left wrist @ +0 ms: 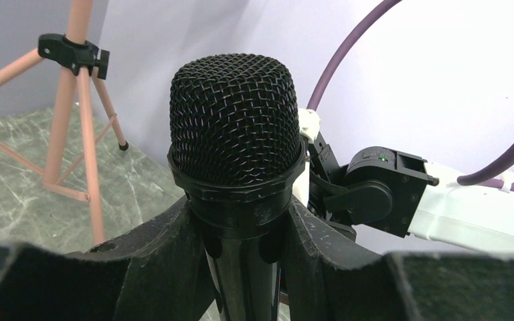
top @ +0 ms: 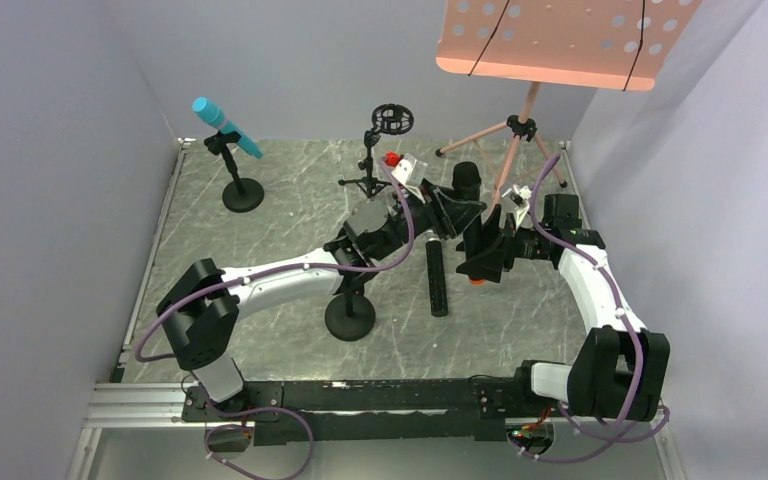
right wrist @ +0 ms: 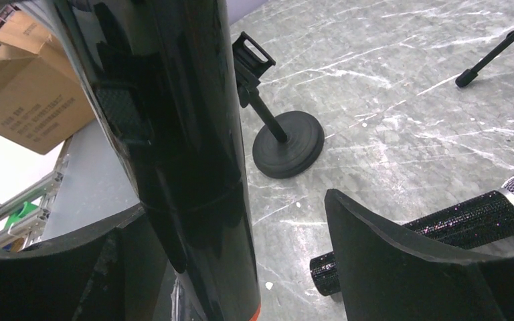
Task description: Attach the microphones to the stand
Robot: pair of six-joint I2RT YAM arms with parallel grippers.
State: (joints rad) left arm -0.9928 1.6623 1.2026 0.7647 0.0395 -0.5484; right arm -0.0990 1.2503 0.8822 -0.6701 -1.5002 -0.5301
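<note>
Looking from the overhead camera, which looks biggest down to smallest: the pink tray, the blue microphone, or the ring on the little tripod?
1. Pink tray, though it is raised, so likely nearer the camera.
2. Blue microphone.
3. Ring.

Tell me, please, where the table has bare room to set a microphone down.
Bare marble: the left side, between the blue microphone's stand and the left arm; the near strip between the empty round-base stand and the right arm. Crowded: mid-back, where the held black microphone, small tripod, music stand legs and glitter microphone cluster.
</note>
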